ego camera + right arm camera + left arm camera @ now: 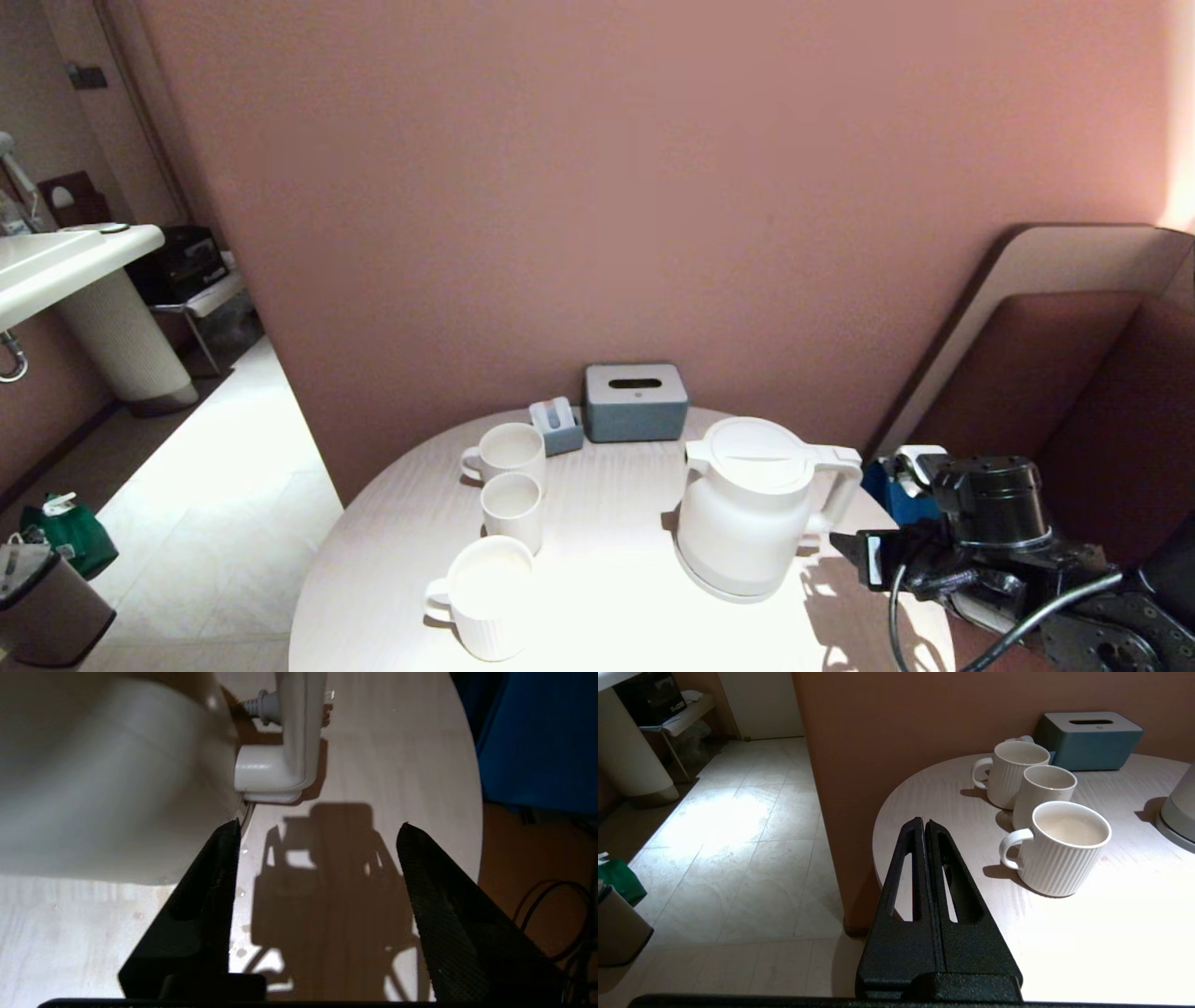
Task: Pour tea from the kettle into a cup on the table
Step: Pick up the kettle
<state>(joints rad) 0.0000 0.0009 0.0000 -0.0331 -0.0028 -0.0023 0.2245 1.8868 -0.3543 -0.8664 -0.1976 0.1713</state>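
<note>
Lower right of the head view, the right gripper (864,557) sits beside the kettle (752,504) on the table (607,579). Left wrist: left gripper (924,823) pressed closed, cups (1057,847) nearby. Right wrist: fingers (219,868) spread wide, gripping nothing.

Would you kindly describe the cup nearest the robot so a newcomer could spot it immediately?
On the round pale wood-grain table, left of the large matte white kettle, three white cups stand in a row. The nearest ribbed white mug is the widest, and it looks empty.
</note>
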